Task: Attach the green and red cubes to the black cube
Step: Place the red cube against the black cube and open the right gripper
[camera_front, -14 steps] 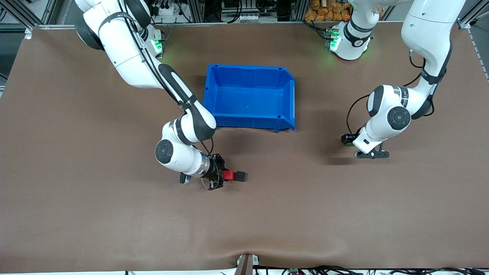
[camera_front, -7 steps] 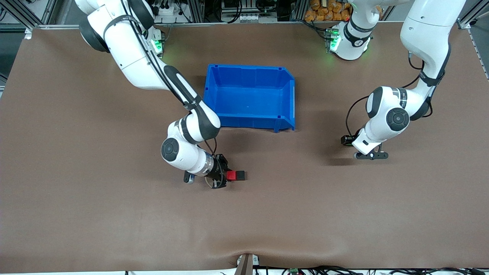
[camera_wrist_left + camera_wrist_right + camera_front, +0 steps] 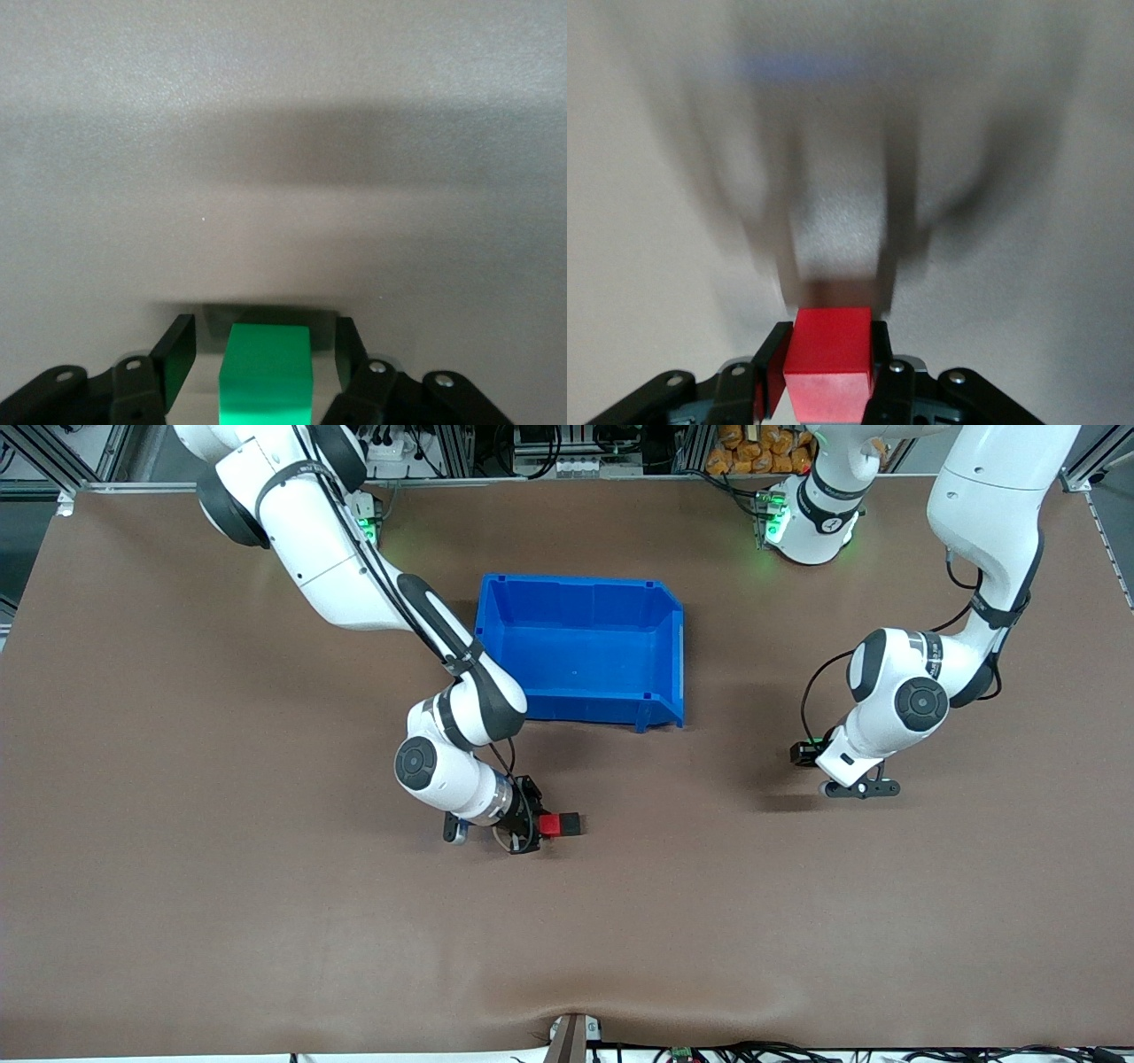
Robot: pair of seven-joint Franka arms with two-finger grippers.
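Red cube (image 3: 551, 825) and black cube (image 3: 570, 825), pinched by the right claw (image 3: 539, 829), have shifted toward the bin; the left claw (image 3: 257, 359) straddles the green cube (image 3: 266, 372), seemingly not yet touching.

The wide brown table cover (image 3: 221, 886) is looking matt and soft like cloth or felt, with a fine grain and a small wrinkle at the edge nearest the front camera. The blue plastic bin (image 3: 666, 691) is showing smooth, slightly glossy walls. The small bright red cube (image 3: 829, 359) is looking like smooth plastic with a light sheen on 1 face. The small bright green cube (image 3: 266, 376) is appearing smooth and evenly coloured, also like plastic. The small matt black cube (image 3: 571, 825) is giving no shine. The 2 white robot arms (image 3: 328, 576) are having glossy hard shells with black parts.
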